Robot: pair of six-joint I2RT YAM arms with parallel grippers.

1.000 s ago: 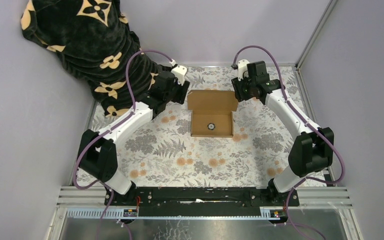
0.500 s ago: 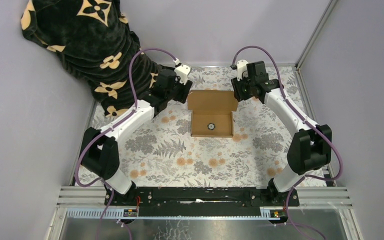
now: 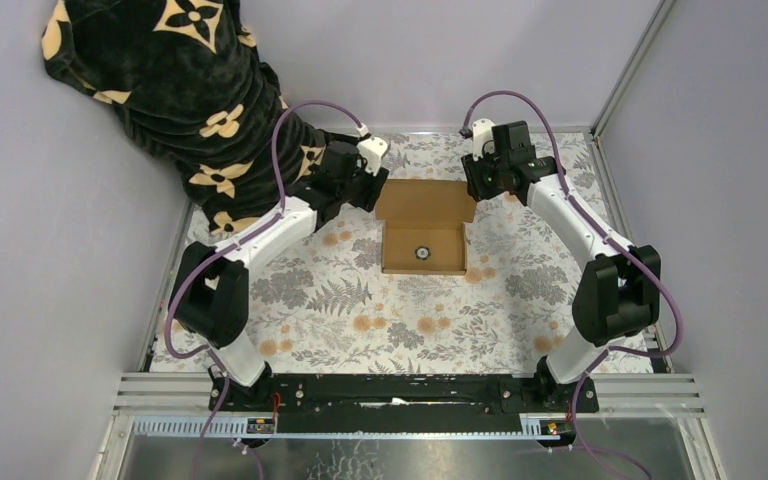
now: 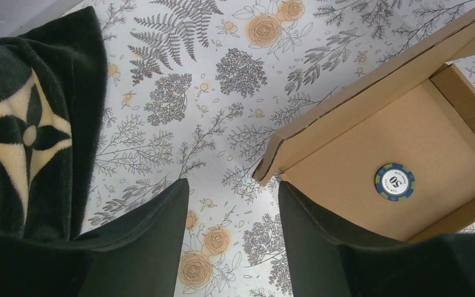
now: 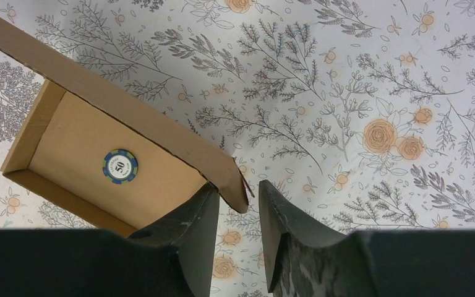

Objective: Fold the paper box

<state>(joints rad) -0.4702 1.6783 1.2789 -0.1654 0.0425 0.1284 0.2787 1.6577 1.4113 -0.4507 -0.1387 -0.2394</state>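
The paper box [image 3: 423,225] is brown cardboard in the table's far middle. Its shallow tray holds a blue poker chip [image 3: 422,252], and its lid [image 3: 425,200] is hinged open at the far side. My left gripper [image 3: 372,190] is open beside the lid's left corner, with nothing between the fingers; the left wrist view [image 4: 232,185] shows the box [image 4: 371,142] and chip [image 4: 394,181] to its right. My right gripper [image 3: 473,182] is at the lid's right corner. In the right wrist view [image 5: 238,185] it is narrowly open with the lid's corner tab [image 5: 232,179] between the jaws, against the left finger.
A black plush blanket [image 3: 170,80] with beige flower shapes hangs over the table's back left corner, close behind my left arm; it also shows in the left wrist view [image 4: 25,136]. A floral cloth [image 3: 360,300] covers the table. A metal frame post [image 3: 625,70] stands at the back right.
My left gripper has moved slightly right, beside the lid's left corner. My right gripper has shifted slightly at the lid's right corner. The box has not moved.
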